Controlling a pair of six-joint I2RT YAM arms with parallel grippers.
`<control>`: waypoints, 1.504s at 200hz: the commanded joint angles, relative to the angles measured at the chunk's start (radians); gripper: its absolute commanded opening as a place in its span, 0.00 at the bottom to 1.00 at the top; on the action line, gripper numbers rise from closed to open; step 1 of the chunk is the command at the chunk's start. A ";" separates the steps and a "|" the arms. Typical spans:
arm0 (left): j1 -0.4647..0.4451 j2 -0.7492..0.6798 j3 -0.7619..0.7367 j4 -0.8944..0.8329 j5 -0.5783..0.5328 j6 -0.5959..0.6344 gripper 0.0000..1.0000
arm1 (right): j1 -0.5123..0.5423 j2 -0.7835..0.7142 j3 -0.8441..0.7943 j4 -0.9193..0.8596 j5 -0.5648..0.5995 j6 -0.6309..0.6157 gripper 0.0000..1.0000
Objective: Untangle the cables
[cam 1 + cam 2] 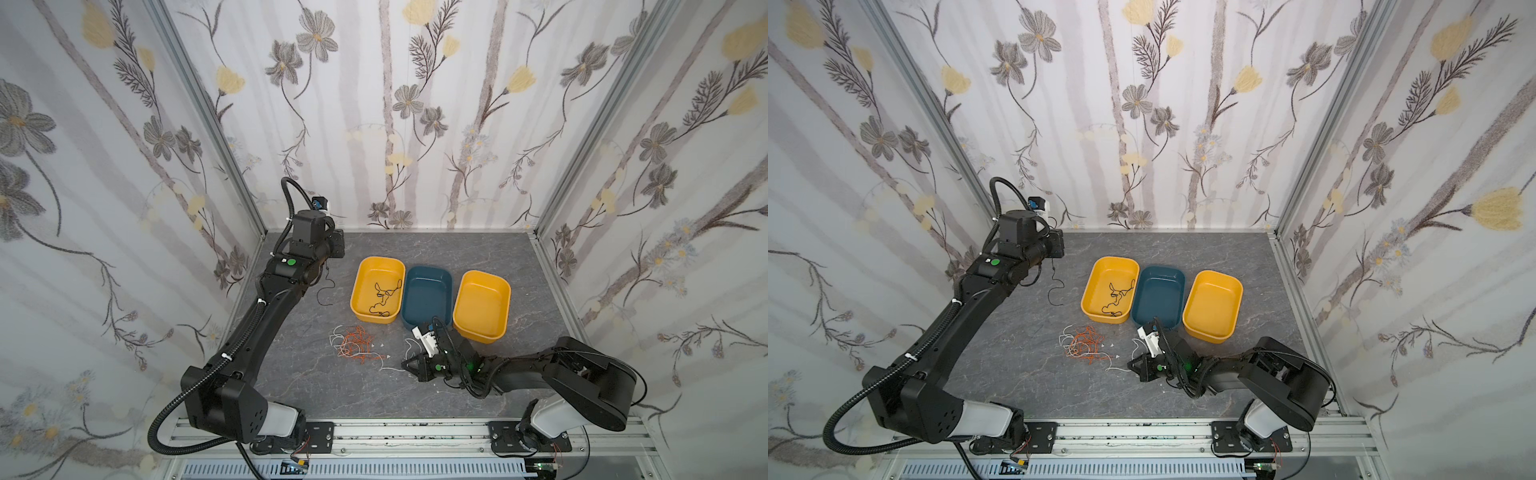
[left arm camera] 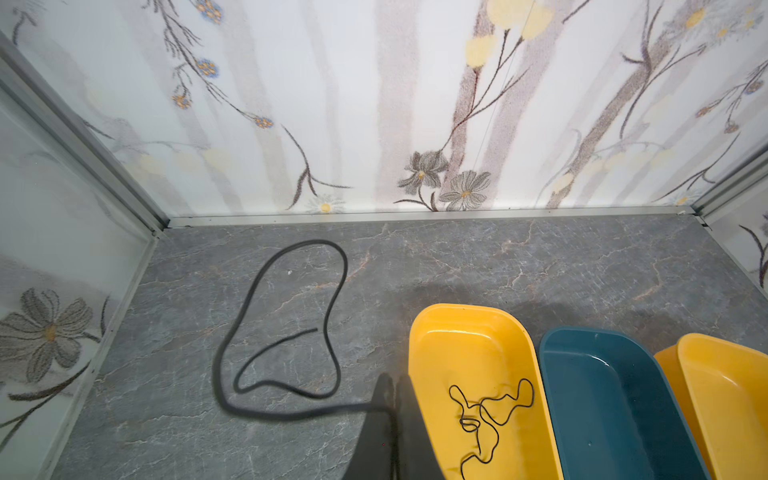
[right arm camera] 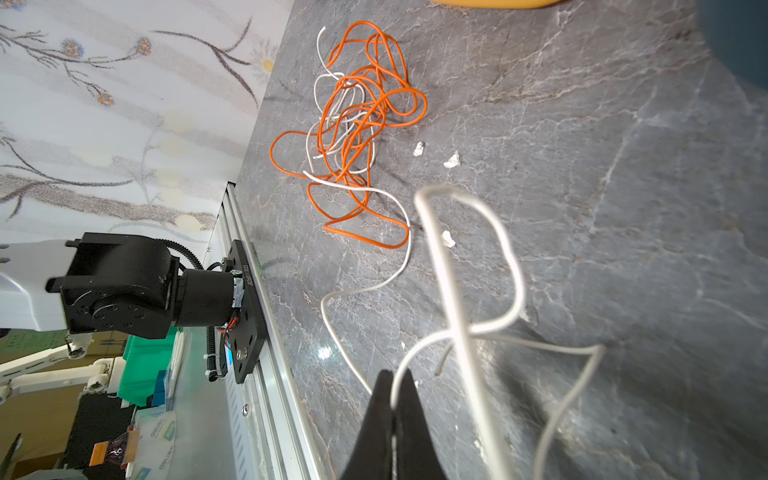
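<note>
A tangle of orange and white cables point(image 1: 355, 343) point(image 1: 1086, 343) point(image 3: 357, 124) lies on the grey table in front of the trays. My right gripper point(image 1: 409, 365) point(image 1: 1136, 365) point(image 3: 392, 380) sits low, just right of the tangle, shut on a white cable point(image 3: 461, 299) that loops up from its tips. My left gripper point(image 1: 334, 251) point(image 1: 1054, 254) point(image 2: 392, 382) is raised at the back left, shut on a black cable point(image 1: 326, 289) point(image 2: 282, 332) that hangs down and curls onto the table. Another black cable point(image 1: 384, 295) point(image 2: 486, 415) lies inside the left yellow tray point(image 1: 376, 264).
Three trays stand side by side: the left yellow tray, a blue tray point(image 1: 430, 274) and a right yellow tray point(image 1: 482, 278). Small white scraps point(image 3: 453, 160) lie near the tangle. Flowered walls close three sides. An aluminium rail point(image 1: 415, 432) runs along the front.
</note>
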 commanded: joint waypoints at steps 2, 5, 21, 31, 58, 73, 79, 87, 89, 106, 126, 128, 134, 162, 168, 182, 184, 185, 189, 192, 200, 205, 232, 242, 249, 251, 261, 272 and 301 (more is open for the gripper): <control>0.003 -0.008 0.025 0.021 0.053 -0.033 0.00 | 0.000 0.006 0.006 0.033 -0.003 0.006 0.00; 0.003 -0.009 0.028 0.020 0.067 -0.042 0.00 | 0.000 0.006 0.007 0.033 -0.004 0.007 0.00; -0.003 -0.005 0.042 0.022 0.132 -0.084 0.00 | 0.000 0.012 0.011 0.033 -0.009 0.004 0.00; -0.008 -0.006 0.042 0.026 0.162 -0.104 0.00 | 0.000 0.009 0.011 0.033 -0.007 0.005 0.00; -0.046 0.001 0.116 0.033 0.211 -0.139 0.00 | 0.000 0.002 0.006 0.031 -0.002 0.006 0.00; -0.070 0.015 0.136 0.043 0.226 -0.150 0.00 | 0.000 0.005 0.007 0.033 -0.005 0.006 0.00; -0.080 0.024 0.140 0.046 0.227 -0.153 0.00 | 0.000 0.006 0.007 0.034 -0.003 0.006 0.00; -0.093 0.037 0.146 0.049 0.225 -0.155 0.00 | 0.001 0.006 0.006 0.034 -0.005 0.005 0.00; -0.096 0.041 0.148 0.049 0.224 -0.156 0.00 | 0.000 0.006 0.005 0.035 -0.005 0.007 0.00; -0.115 0.071 0.149 0.059 0.215 -0.158 0.00 | 0.001 0.000 0.003 0.035 -0.003 0.007 0.00; -0.130 0.095 0.109 0.101 0.199 -0.168 0.00 | 0.000 -0.013 -0.009 0.036 0.006 0.007 0.00; -0.131 0.096 0.101 0.109 0.198 -0.169 0.00 | 0.000 -0.014 -0.009 0.036 0.007 0.007 0.00; -0.134 0.099 0.079 0.133 0.197 -0.175 0.00 | 0.000 -0.014 -0.013 0.037 0.009 0.009 0.00; -0.163 0.156 0.004 0.182 0.215 -0.200 0.00 | 0.000 -0.015 -0.017 0.042 0.008 0.010 0.00; -0.175 0.169 -0.005 0.187 0.214 -0.200 0.00 | 0.001 -0.014 -0.017 0.042 0.008 0.011 0.00; -0.201 0.193 -0.028 0.194 0.207 -0.203 0.00 | 0.000 -0.013 -0.018 0.044 0.007 0.011 0.00; -0.204 0.195 -0.034 0.197 0.208 -0.206 0.00 | 0.001 -0.014 -0.018 0.045 0.007 0.011 0.00; -0.206 0.196 -0.037 0.198 0.207 -0.207 0.00 | 0.001 -0.013 -0.018 0.045 0.007 0.010 0.00; -0.211 0.199 -0.051 0.205 0.207 -0.213 0.00 | 0.000 -0.014 -0.018 0.046 0.008 0.012 0.00; -0.215 0.200 -0.063 0.214 0.207 -0.220 0.00 | 0.001 -0.014 -0.019 0.046 0.007 0.011 0.00; -0.223 0.200 -0.102 0.245 0.204 -0.241 0.00 | 0.000 -0.012 -0.019 0.049 0.009 0.013 0.00; -0.226 0.202 -0.127 0.262 0.203 -0.253 0.00 | -0.001 -0.012 -0.020 0.051 0.007 0.012 0.00; -0.228 0.229 -0.196 0.286 0.181 -0.296 0.00 | -0.003 -0.012 -0.025 0.055 0.001 0.013 0.00; -0.228 0.245 -0.203 0.281 0.171 -0.299 0.00 | -0.004 -0.012 -0.026 0.057 0.001 0.013 0.00; -0.228 0.261 -0.204 0.274 0.158 -0.298 0.00 | -0.006 -0.012 -0.028 0.060 0.000 0.012 0.00; -0.229 0.265 -0.203 0.272 0.154 -0.298 0.00 | -0.006 -0.011 -0.028 0.059 0.000 0.012 0.00; -0.228 0.290 -0.193 0.255 0.131 -0.293 0.00 | -0.006 -0.014 -0.030 0.060 0.001 0.013 0.00; -0.228 0.322 -0.172 0.230 0.111 -0.285 0.00 | -0.006 -0.015 -0.031 0.063 0.001 0.013 0.00; -0.228 0.404 -0.111 0.185 0.118 -0.280 0.05 | -0.007 -0.025 -0.036 0.059 0.009 0.015 0.00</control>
